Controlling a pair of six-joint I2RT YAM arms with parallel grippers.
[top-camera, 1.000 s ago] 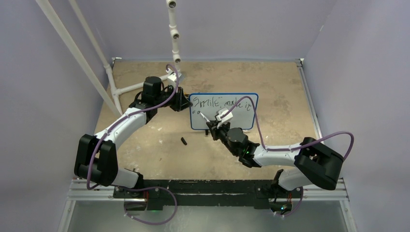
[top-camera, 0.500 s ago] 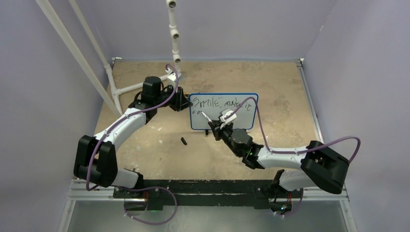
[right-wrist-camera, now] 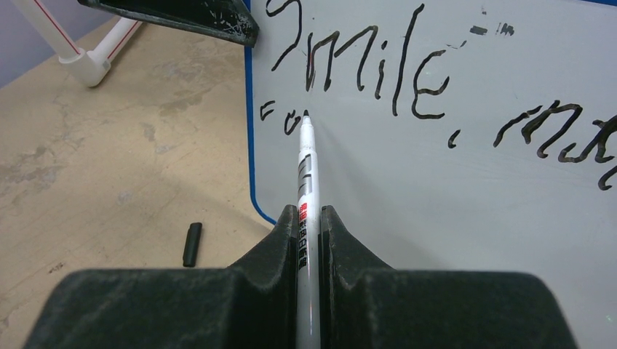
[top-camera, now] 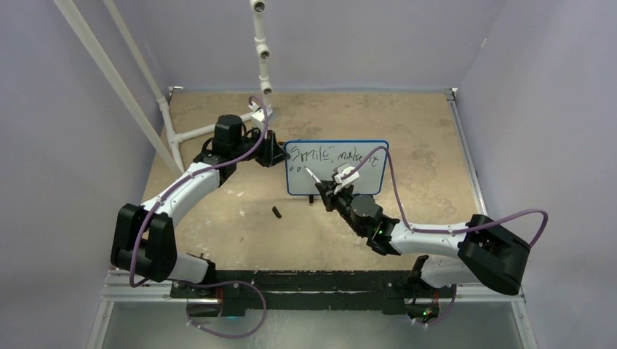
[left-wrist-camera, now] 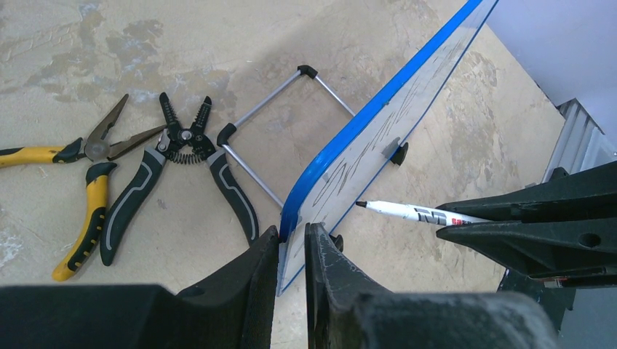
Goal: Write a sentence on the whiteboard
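- Whiteboard (top-camera: 367, 180), blue-framed, is seen standing upright near the middle of a tan, stained table (top-camera: 218, 233), tilted back a little on a wire stand (left-wrist-camera: 269, 109) behind it.
- The sentence (top-camera: 311, 155) is written in thin black strokes along the top of the board; "Smile," is read clearly, followed by further words partly hidden by a purple cable. A second line is begun below it with a few small marks at the left edge.
- The left gripper (left-wrist-camera: 291, 236) is closed on the board's blue left edge near the upper corner, one finger on each face.
- The right gripper (right-wrist-camera: 309, 214) is clamped on a white marker (right-wrist-camera: 305, 167), which is pointed forward between the jaws. Its black tip is placed against the board at the small marks under "Smile".
- A black marker cap (right-wrist-camera: 191, 243) is seen lying on the table, in front of the board's lower left corner and apart from it.
- Yellow-handled pliers (left-wrist-camera: 80, 189) and black-and-grey wire strippers (left-wrist-camera: 182, 174) are laid side by side on the table behind the board.
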